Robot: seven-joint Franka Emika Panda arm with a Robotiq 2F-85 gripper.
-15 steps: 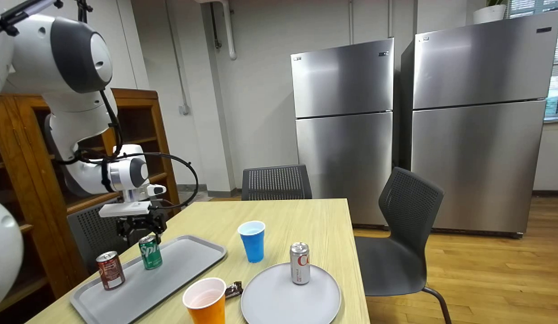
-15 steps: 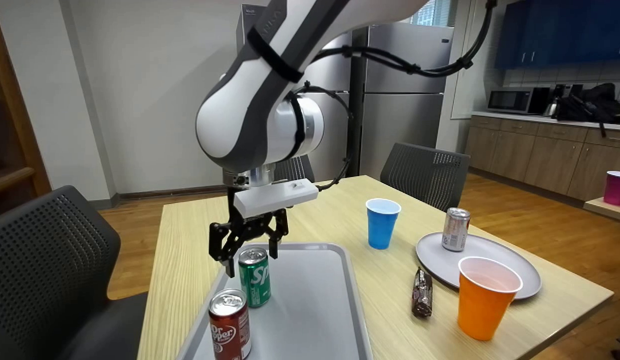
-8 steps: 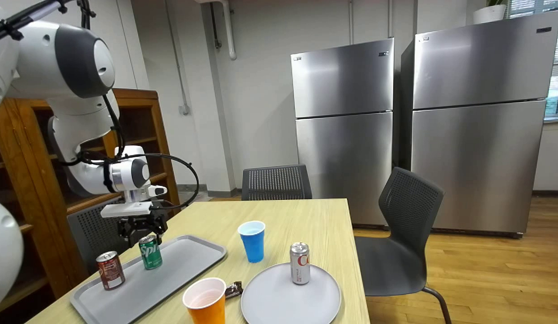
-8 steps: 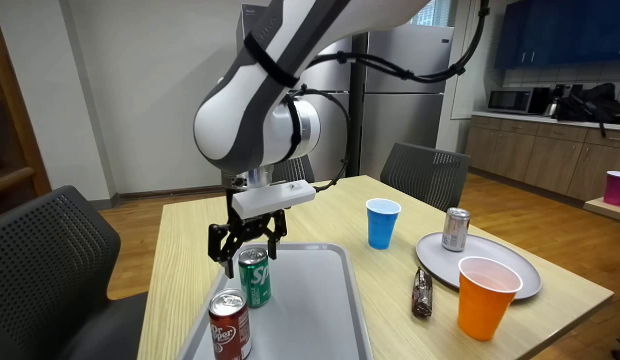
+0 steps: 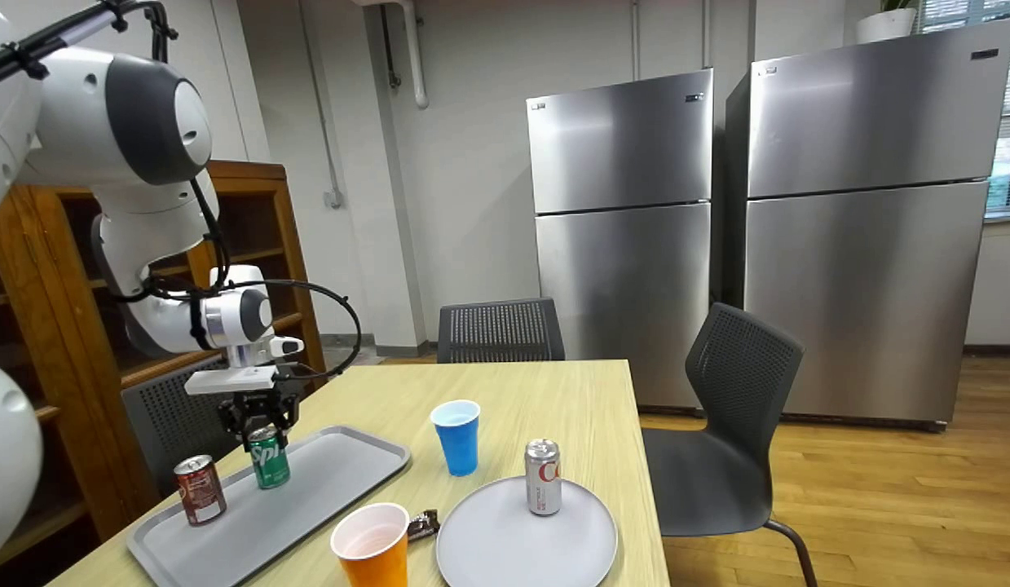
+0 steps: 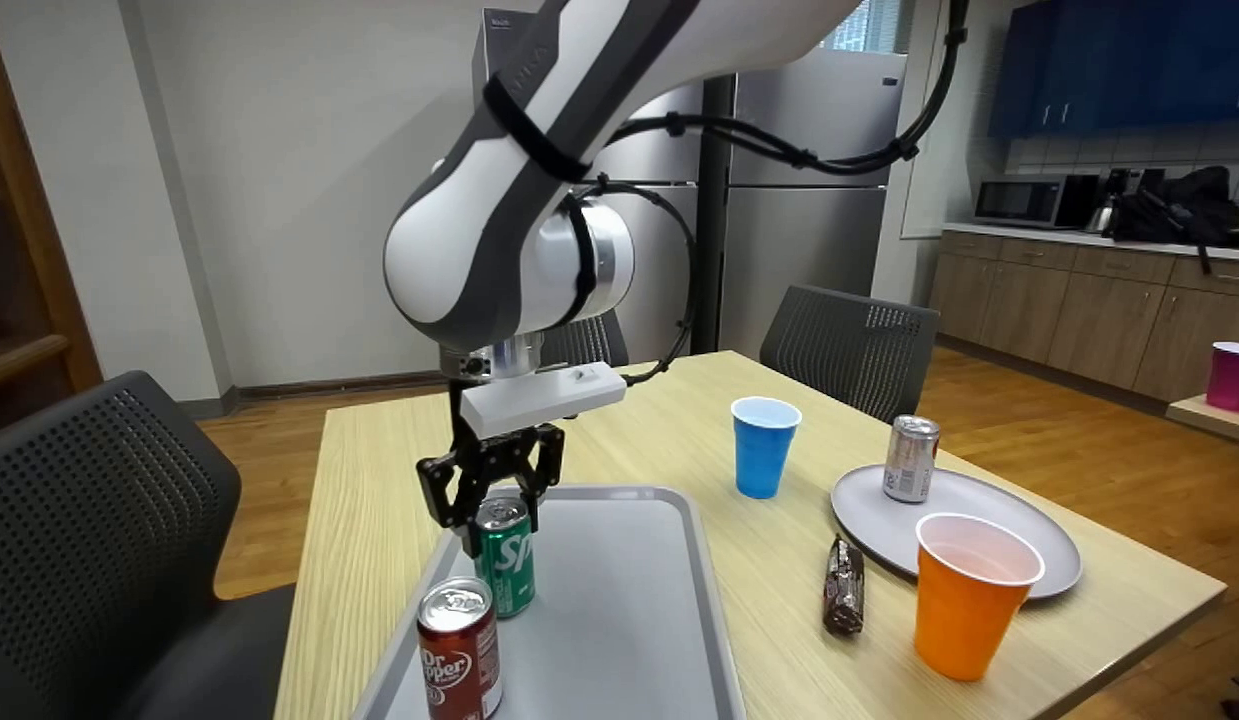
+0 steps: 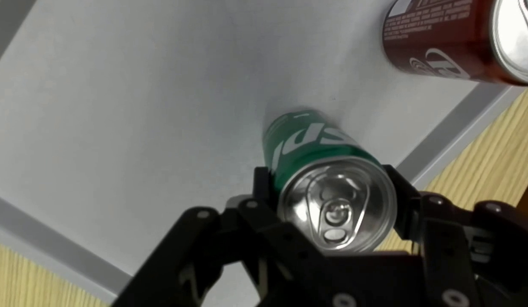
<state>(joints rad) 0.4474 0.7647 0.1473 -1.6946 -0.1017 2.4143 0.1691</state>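
My gripper [image 6: 502, 525] points down and is shut on the green Sprite can [image 6: 509, 575]. In the wrist view its fingers [image 7: 262, 183] stand against both sides of the can's upper part, and the silver lid [image 7: 338, 209] shows between them. The can also shows in an exterior view [image 5: 271, 469]. It stands upright on the grey tray [image 6: 619, 610]. A dark red Dr Pepper can [image 6: 461, 660] stands beside it on the tray, and also shows in the wrist view [image 7: 438, 47].
On the table [image 6: 669, 420] beside the tray are a blue cup [image 6: 765, 450], an orange cup [image 6: 969, 610] and a dark wrapped bar [image 6: 843, 590]. A silver can [image 6: 911, 460] stands on a round grey plate [image 6: 1049, 570]. Chairs [image 6: 99, 540] stand around the table.
The gripper's fingers have come together on the Sprite can, which has shifted slightly to the left in both exterior views. The arm has lowered only a little.
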